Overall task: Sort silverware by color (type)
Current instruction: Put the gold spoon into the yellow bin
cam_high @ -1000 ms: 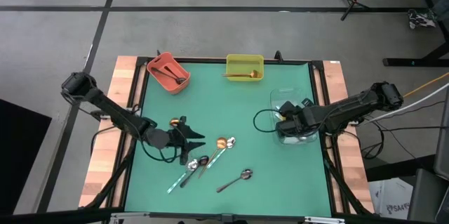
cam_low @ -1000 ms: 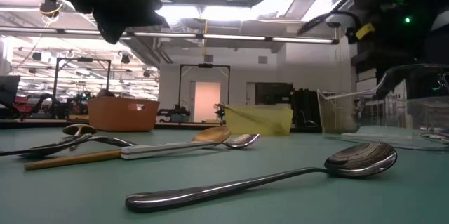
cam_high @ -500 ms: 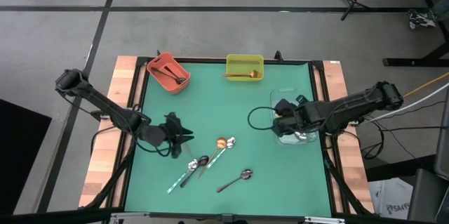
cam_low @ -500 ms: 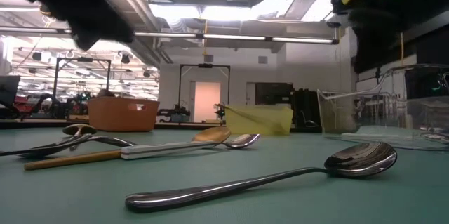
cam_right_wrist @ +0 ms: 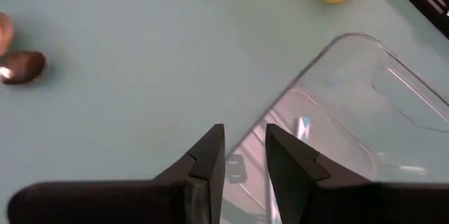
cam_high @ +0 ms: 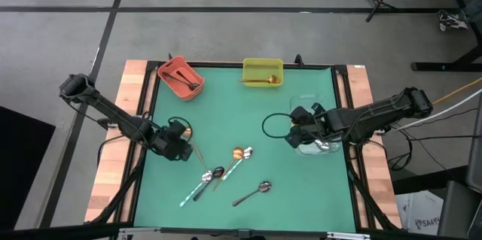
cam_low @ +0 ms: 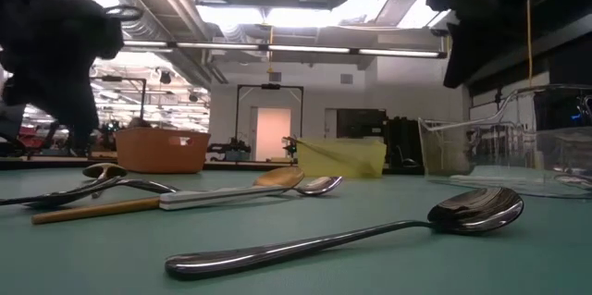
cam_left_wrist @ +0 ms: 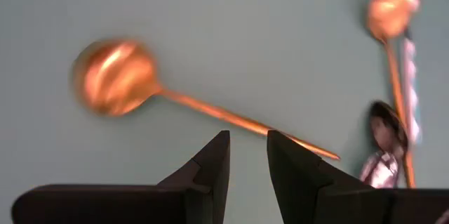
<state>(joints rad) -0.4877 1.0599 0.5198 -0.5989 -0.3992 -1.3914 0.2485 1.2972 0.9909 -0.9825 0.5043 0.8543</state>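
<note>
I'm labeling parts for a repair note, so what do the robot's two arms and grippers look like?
Both arms are dark, slim and jointed. A black cable loops beside the left gripper and another beside the right gripper. Each gripper ends in two flat, black, wedge-shaped fingers. No markings are legible.

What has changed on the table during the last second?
The left end effector drew back toward the table's left side and now hovers over the copper spoon, its fingers nearly together and gripping nothing. The right end effector shifted slightly leftward beside the clear bin. The spoons on the mat did not move.
</note>
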